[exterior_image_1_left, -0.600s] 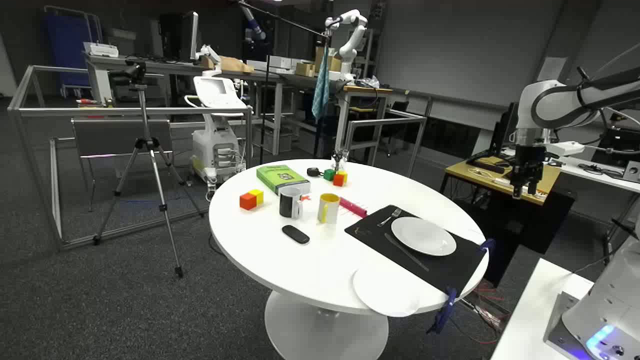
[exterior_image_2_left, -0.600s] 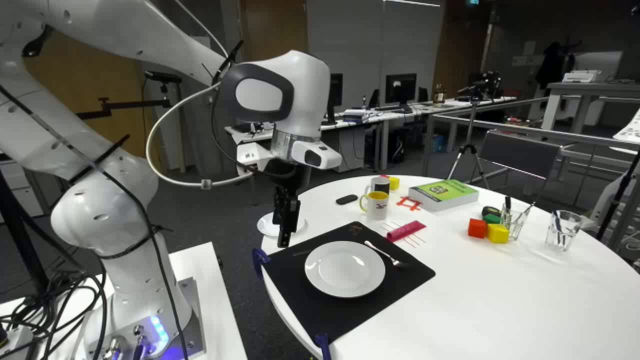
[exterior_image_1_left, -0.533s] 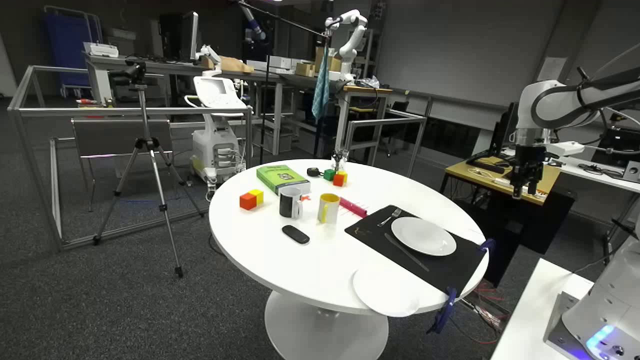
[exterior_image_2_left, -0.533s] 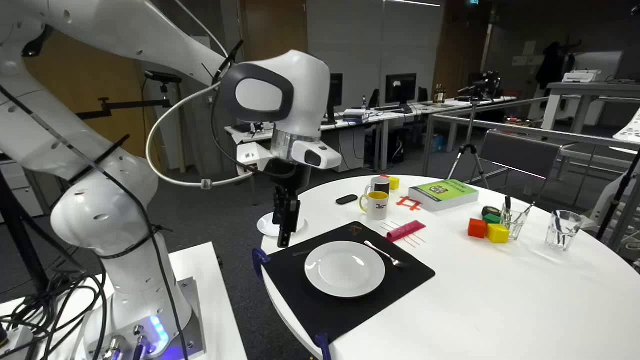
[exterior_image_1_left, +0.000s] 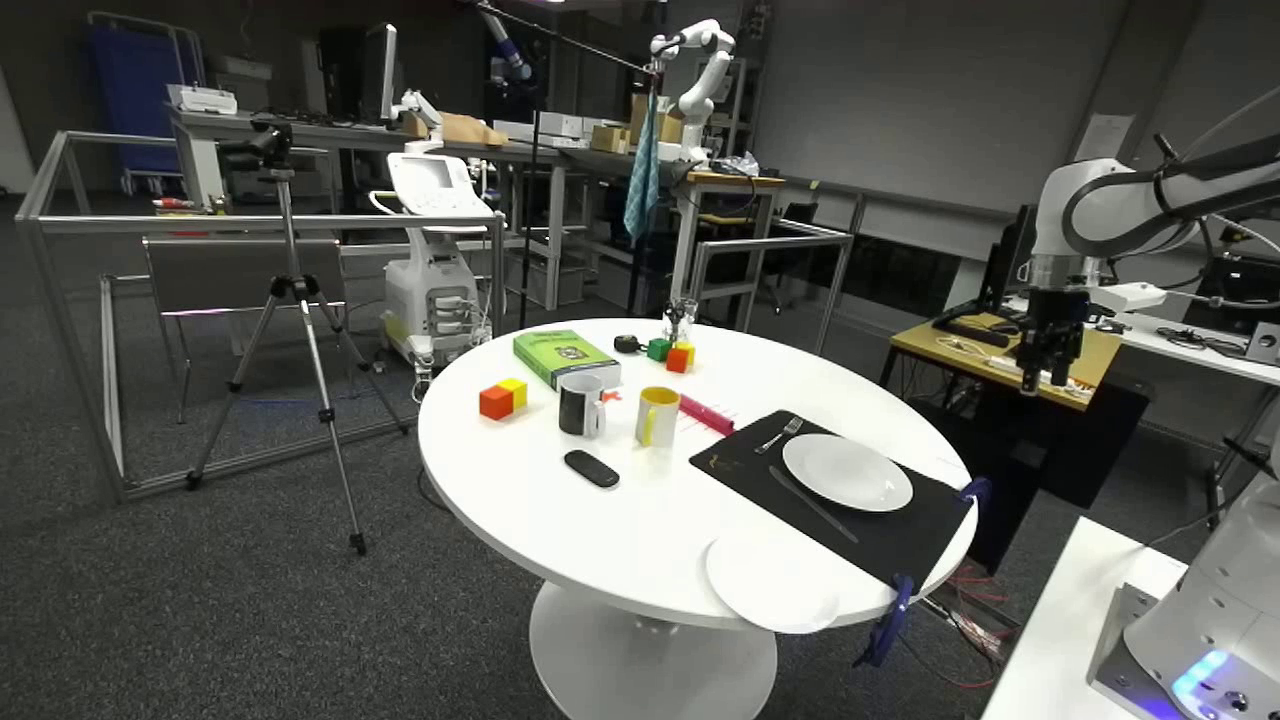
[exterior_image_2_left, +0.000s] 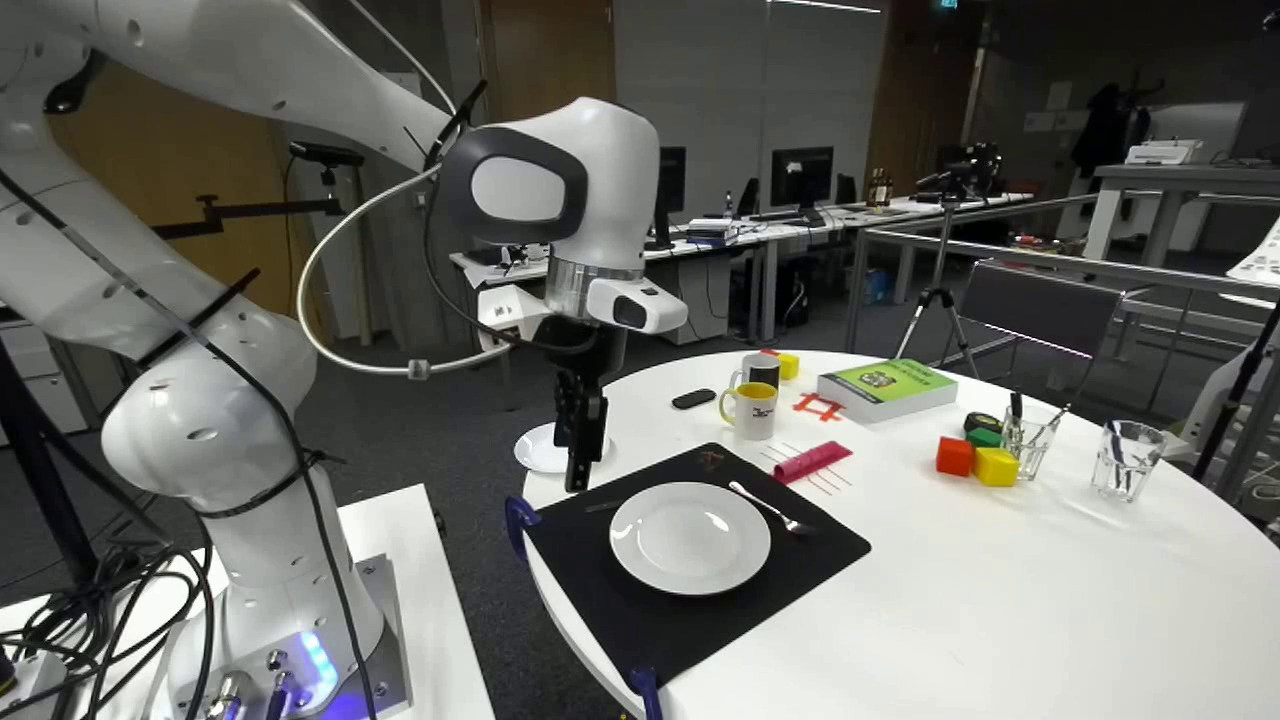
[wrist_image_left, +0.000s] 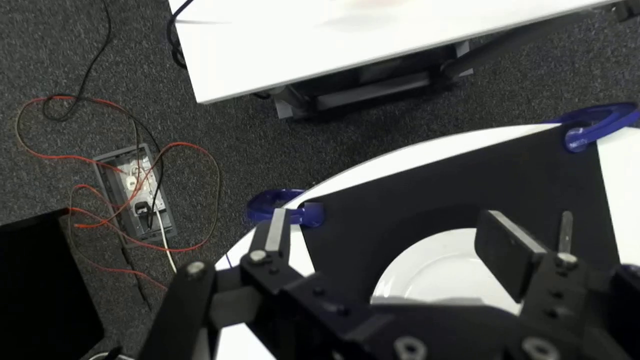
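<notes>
Above the level of the plate (exterior_image_2_left: 690, 538), the gripper (wrist_image_left: 385, 225) hangs empty, jaws wide apart; any misaligned descent could clip the plate's rim and shift it.

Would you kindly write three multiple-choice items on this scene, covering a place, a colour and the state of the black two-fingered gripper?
1. Where does the shiny silver fork lie?
A. On the thick green book
B. On the black rectangular mat, beside a round white plate
C. On the grey carpet

2. What colour is the inside of the white ceramic mug with a printed logo?
A. Yellow
B. Blue
C. Red

3. How does the black two-fingered gripper stand?
A. Shut on the plate
B. Shut, holding nothing
C. Open, holding nothing

1. B: both exterior views show the fork there.
2. A: yellow shows inside the rim in both exterior views.
3. C: in the wrist view its fingers stand wide apart, nothing clamped between them.
</notes>
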